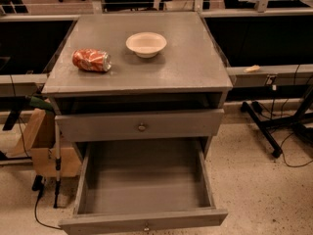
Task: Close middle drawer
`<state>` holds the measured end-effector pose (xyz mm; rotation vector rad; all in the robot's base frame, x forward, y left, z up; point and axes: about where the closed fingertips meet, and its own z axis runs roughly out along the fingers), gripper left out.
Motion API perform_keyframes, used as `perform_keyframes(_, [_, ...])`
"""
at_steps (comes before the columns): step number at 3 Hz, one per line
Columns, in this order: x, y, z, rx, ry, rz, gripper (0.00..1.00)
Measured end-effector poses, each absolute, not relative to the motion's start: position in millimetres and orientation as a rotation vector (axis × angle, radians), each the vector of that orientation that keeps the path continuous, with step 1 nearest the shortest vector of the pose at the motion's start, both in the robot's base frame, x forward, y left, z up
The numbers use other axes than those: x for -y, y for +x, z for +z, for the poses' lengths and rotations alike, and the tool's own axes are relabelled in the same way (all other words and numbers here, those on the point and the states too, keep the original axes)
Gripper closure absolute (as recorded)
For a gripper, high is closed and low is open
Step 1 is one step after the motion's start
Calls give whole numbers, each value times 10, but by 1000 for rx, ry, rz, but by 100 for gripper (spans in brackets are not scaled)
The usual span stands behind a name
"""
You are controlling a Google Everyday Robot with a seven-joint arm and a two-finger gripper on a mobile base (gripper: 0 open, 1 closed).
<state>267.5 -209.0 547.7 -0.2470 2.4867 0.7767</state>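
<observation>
Two drawers on my feed. The long, deep grey wooden middle drawer [145,182] with its small round knob stands pulled far out, lowest in view; the grey drawer front [98,126] above sits slightly out. One crushed red can [92,60] and one white bowl [146,44] stand apart on the grey cabinet top [188,67]. The gripper is outside my view, so I cannot tell its state.

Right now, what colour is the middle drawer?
The middle drawer is plain grey, inside and front, seen in the camera view. The tool is out of frame.

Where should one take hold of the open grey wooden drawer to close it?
Take the small round metal knob at the centre of the middle drawer's low front panel, from the front, where it juts out. The gripper is out of view.
</observation>
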Motion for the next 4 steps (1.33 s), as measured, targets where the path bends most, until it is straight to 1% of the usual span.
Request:
perform_keyframes(1, [2090, 2675, 5476, -2487, -247, 777, 0])
perform_keyframes(2, [2074, 2671, 5393, -2485, -245, 820, 0])
perform_keyframes(3, [2029, 2655, 5029, -2513, -203, 858, 0])
perform_keyframes(4, [2003, 2710, 4589, -2528, -117, 875, 16])
